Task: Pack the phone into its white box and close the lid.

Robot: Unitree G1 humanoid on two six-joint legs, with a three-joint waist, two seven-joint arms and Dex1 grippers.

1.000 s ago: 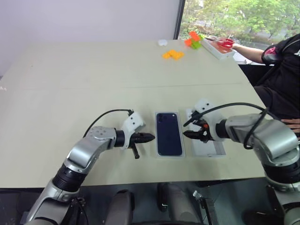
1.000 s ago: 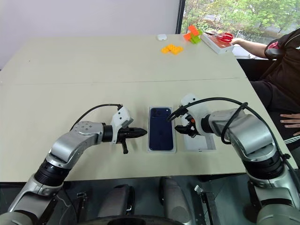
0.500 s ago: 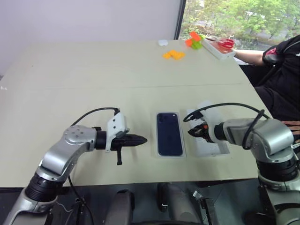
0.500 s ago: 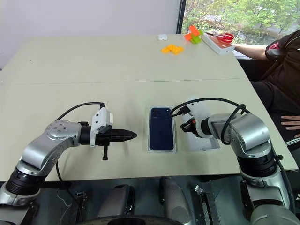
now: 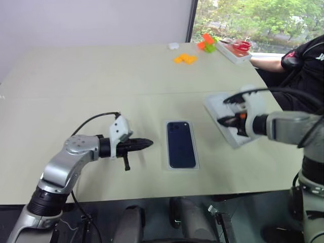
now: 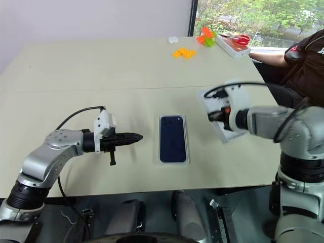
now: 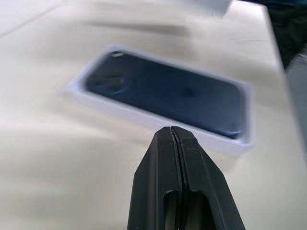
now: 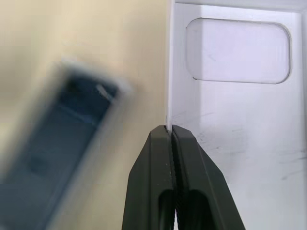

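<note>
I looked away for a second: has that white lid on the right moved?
Yes. The right gripper, shut on the lid, has lifted it off the table, up and away from the phone.

Dark navy phone (image 6: 172, 138) lying flat inside shallow white box (image 6: 172, 161) near tabletop's front edge, white lid (image 6: 226, 114) lifted, tilted, open side showing
</note>
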